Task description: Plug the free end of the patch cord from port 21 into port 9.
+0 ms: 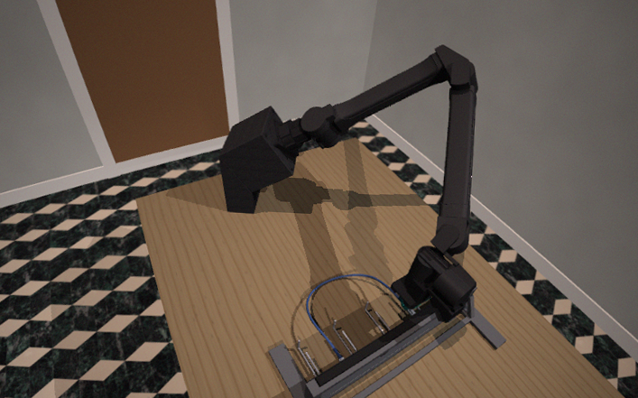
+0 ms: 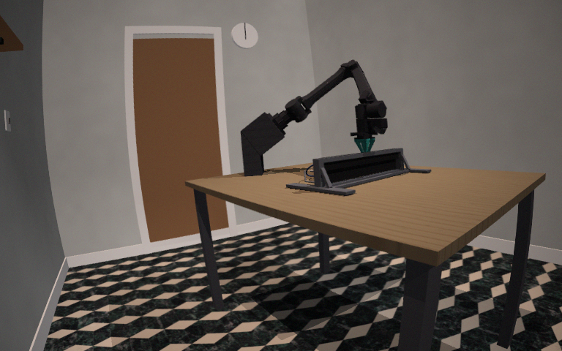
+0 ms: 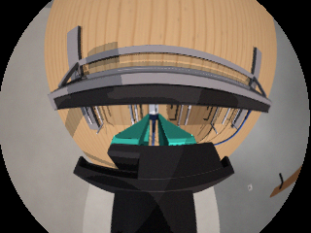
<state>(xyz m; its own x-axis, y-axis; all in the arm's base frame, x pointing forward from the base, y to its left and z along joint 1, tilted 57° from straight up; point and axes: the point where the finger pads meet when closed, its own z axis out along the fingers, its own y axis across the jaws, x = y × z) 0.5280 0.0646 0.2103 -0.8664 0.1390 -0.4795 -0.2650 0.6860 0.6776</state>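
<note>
The rack (image 1: 373, 350) (image 2: 339, 158) (image 3: 160, 95) stands upright on its feet on the table. The blue patch cord (image 1: 351, 275) (image 3: 233, 140) arches from its plugged end, near one end of the panel, round to my gripper. My gripper (image 1: 410, 309) (image 2: 364, 151) (image 3: 154, 117) points down at the jack side of the panel and is shut on the cord's free plug. The clear plug (image 3: 154, 109) shows between and just ahead of the teal fingertips, right at the panel's face. The port number, the latch and how deep the plug sits are hidden.
Thin metal cable guides (image 1: 344, 339) (image 3: 184, 116) stick out from the panel's jack side, on both sides of the fingers. The rack's long feet (image 1: 486, 332) (image 2: 320, 189) reach out over the table (image 1: 223, 283) (image 2: 435, 207) at both ends.
</note>
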